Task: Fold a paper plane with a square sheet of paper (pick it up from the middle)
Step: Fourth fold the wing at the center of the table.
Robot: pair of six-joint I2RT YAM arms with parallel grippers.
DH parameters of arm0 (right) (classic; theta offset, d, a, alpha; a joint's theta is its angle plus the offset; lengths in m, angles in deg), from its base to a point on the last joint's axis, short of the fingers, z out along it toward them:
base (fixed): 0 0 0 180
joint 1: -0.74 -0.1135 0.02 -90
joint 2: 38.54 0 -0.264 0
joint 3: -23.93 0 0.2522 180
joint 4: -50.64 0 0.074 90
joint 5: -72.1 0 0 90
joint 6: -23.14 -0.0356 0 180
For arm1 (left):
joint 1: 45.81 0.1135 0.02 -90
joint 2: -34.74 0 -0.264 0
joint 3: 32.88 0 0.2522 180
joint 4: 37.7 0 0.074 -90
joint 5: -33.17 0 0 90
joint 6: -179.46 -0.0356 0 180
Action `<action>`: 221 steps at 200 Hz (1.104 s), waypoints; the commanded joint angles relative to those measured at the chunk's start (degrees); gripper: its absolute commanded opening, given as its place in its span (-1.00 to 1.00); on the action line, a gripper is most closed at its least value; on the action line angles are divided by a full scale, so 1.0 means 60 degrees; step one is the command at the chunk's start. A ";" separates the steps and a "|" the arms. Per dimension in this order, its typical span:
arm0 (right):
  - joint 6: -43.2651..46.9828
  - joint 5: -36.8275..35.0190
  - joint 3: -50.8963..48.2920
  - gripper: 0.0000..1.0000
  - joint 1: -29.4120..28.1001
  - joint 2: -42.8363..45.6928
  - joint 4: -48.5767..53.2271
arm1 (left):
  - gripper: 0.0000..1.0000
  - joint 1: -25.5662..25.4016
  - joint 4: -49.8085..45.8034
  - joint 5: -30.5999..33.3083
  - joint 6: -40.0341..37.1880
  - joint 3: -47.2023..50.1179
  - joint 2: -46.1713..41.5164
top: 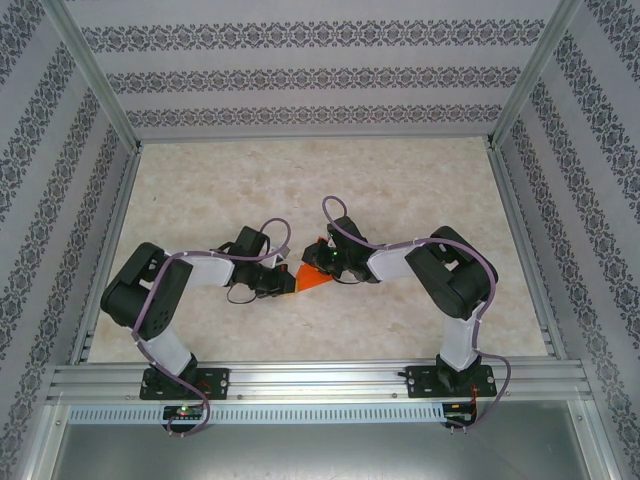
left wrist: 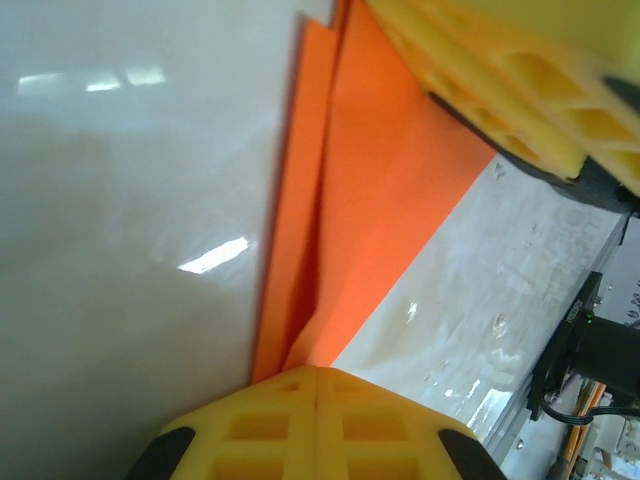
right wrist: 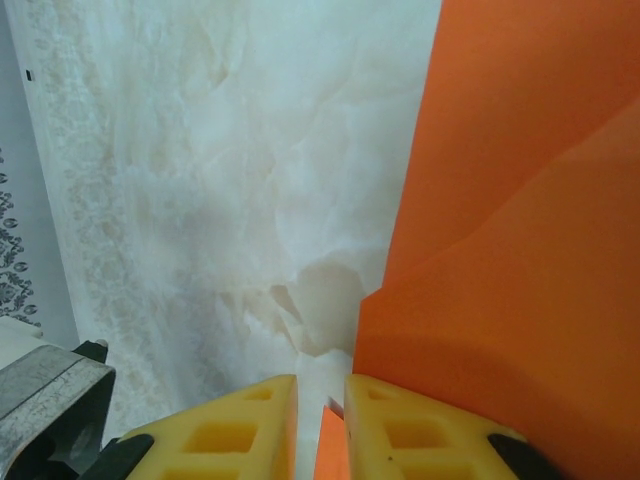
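The left claw has its yellow fingers pressed together on the orange paper, pinching the narrow end where the folded layers run in to a point. From the top, the paper sits near the middle of the tabletop, a little toward 6 o'clock. The left claw is at its 9 o'clock and the right claw at about its 1 o'clock. The right wrist view shows that claw's fingers part open with a sliver of orange between them, so it is not yet pinching the paper. I cannot tell whether the paper lies flat or is lifted slightly.

The step in hand appears to be setting a lengthwise fold. To do it well:

- Use the left pinch as the anchor and leave it where it is.
- Keep the paper lightly taut between the two claws. Thin paper will tear or buckle under a hard pull.
- Check that the overlapping edges run parallel before pressing, since a skewed layer will give a crooked nose.
- Press the crease down against the tabletop, not in the air.

The count, left to right:

- Arms: two.
- Claws: two, only the left closed on the paper.
- Orange paper: one piece, with at least two layers showing in the left wrist view.
- Tabletop: one.
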 commanded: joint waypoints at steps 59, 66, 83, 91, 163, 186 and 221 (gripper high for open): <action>0.0240 -0.0684 -0.0232 -0.59 -0.0075 -0.0700 0.1452 | -0.78 0.0239 -0.0558 -0.0138 0.0873 0.0166 -0.1919; 0.0238 -0.0698 -0.0232 -0.59 -0.0075 -0.0691 0.1416 | -0.76 0.0250 -0.0550 -0.0218 0.0873 0.0013 -0.1918; 0.0224 -0.0698 -0.0216 -0.59 -0.0066 -0.0698 0.1425 | -0.71 0.0225 -0.0365 -0.0599 0.0950 -0.0402 -0.1488; 0.0209 -0.0688 -0.0205 -0.58 -0.0069 -0.0713 0.1425 | -0.70 0.0172 -0.0180 -0.0850 0.0997 -0.0559 -0.1166; 0.0101 -0.0661 -0.0246 -0.58 -0.0076 -0.0662 0.1308 | -0.64 -0.0220 0.1057 -0.0615 0.1122 -0.0972 0.0625; 0.0109 -0.0651 -0.0249 -0.58 -0.0091 -0.0663 0.1329 | -0.67 -0.0216 0.0783 0.0067 0.0952 -0.0898 0.0857; 0.0137 -0.0637 -0.0268 -0.58 -0.0086 -0.0647 0.1353 | -0.78 -0.0202 -0.0169 0.1151 0.0643 -0.0544 0.1049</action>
